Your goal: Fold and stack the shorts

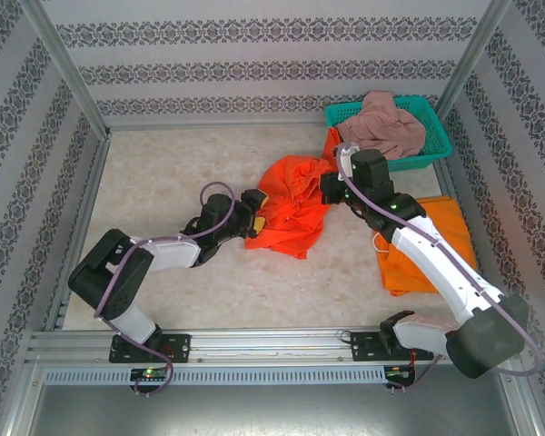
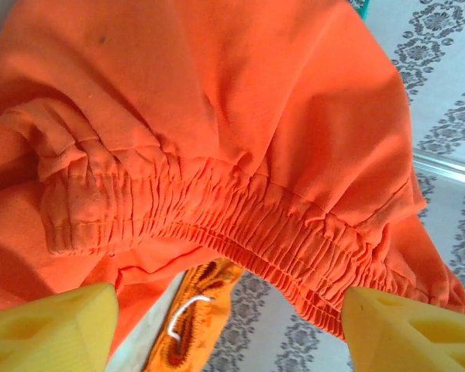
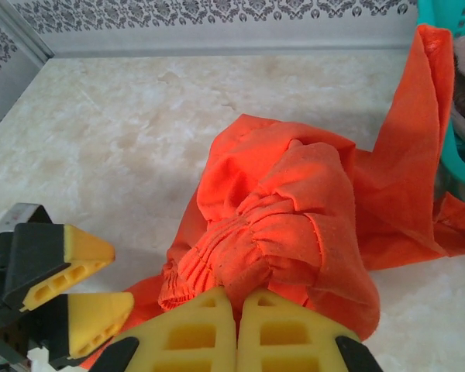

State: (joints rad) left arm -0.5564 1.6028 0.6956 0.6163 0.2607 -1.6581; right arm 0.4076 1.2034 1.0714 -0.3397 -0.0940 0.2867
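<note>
Marbled tabletop [image 1: 163,173], patterned walls [image 1: 254,54]; left tool [image 2: 229,325] agape, right tool [image 3: 237,310] tight on red-orange shorts [image 3: 294,194].

Table [image 1: 163,173] open at left; red-orange shorts [image 1: 291,204] mid-table and teal basket [image 1: 439,143] far right obstruct

Right arm [image 1: 427,256] partly hides bright orange shorts [image 1: 452,220].

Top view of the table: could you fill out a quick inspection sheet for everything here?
surface: pale marbled table, no spills seen
job's things: red-orange shorts bunched mid-table; orange shorts flat at right; pink shorts in the teal basket
clutter: teal basket, far right corner
hands: left hand open at the waistband; right hand shut on the same shorts
cables: purple cables in loose loops
surroundings: patterned walls, metal frame
</note>
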